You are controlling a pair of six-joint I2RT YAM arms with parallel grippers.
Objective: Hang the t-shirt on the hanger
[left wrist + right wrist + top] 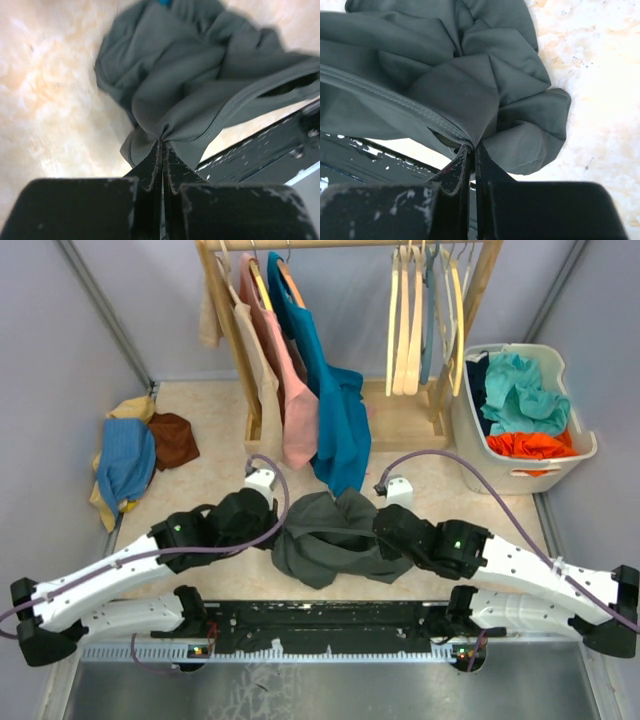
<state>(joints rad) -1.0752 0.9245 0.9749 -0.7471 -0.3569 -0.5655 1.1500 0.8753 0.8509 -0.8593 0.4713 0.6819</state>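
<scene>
The dark charcoal-grey t-shirt lies bunched between my two arms near the front of the table. My left gripper is shut on its left edge; in the left wrist view the shirt gathers into the closed gripper. My right gripper is shut on its right edge; in the right wrist view the shirt with a stitched hem is pinched in the gripper. Several pale wooden hangers hang on the rack at the back right. I cannot tell which one is the task's hanger.
A wooden clothes rack holds a pink garment and a teal-blue shirt. A white basket of clothes stands at the right. A pile of clothes lies at the left. A black base rail runs along the front.
</scene>
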